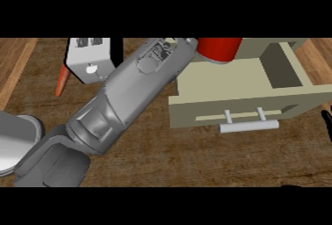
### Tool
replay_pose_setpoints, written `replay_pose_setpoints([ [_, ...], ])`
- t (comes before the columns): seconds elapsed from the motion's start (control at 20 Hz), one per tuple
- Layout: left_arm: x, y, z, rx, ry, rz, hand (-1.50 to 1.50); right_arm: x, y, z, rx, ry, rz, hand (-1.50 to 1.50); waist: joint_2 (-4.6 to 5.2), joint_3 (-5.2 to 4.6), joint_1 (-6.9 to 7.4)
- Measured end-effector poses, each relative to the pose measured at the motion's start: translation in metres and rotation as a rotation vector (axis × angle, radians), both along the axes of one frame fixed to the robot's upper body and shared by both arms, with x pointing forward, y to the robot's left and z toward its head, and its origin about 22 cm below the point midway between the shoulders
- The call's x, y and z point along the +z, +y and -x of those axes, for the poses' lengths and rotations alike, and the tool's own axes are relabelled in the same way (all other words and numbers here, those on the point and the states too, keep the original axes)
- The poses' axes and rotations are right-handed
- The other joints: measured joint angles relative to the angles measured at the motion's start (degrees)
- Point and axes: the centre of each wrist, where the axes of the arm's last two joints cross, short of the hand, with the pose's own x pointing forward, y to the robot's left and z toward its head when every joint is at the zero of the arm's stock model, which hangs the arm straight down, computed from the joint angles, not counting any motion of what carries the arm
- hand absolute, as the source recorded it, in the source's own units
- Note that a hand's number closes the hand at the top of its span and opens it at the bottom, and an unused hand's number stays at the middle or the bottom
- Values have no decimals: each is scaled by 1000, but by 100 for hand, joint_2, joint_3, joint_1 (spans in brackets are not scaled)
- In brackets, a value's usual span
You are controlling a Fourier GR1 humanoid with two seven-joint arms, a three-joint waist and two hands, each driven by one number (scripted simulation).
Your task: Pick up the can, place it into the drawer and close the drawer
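While reaching toward twelve o'clock, left hand [170,44] mostly hidden behind forearm, grip unclear, meeting red can [219,49] over open drawer [246,94].

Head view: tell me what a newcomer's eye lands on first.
A big grey forearm slants from the lower left up to the top centre, filling the middle. At its far end a red can sits over the back of the open beige drawer on the right. A white toaster stands at the upper left.
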Motion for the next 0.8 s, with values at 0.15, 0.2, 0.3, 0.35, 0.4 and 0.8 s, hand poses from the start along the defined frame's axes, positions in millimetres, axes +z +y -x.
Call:
replay_pose_setpoints([
  [0.15,-6,-1,0,28,-13,-19,150,0,2,-6,6,-1,3,-150,13,2,-56],
  [0.2,-12,1,-1,34,-18,-24,150,2,0,-6,11,-3,2,-150,20,2,-83],
  [0.3,-15,3,-3,44,-25,-38,150,1,1,-4,8,-7,5,-150,25,2,-97],
  [0.35,-19,4,-4,51,-30,-46,150,1,2,-8,13,-12,4,-150,35,3,-110],
  [0.4,-22,5,-4,55,-30,-57,150,2,4,-8,19,-9,3,-150,39,3,-126],
  [0.8,-38,10,-7,83,-51,-114,-150,7,3,-19,35,-26,9,-150,74,5,-237],
])
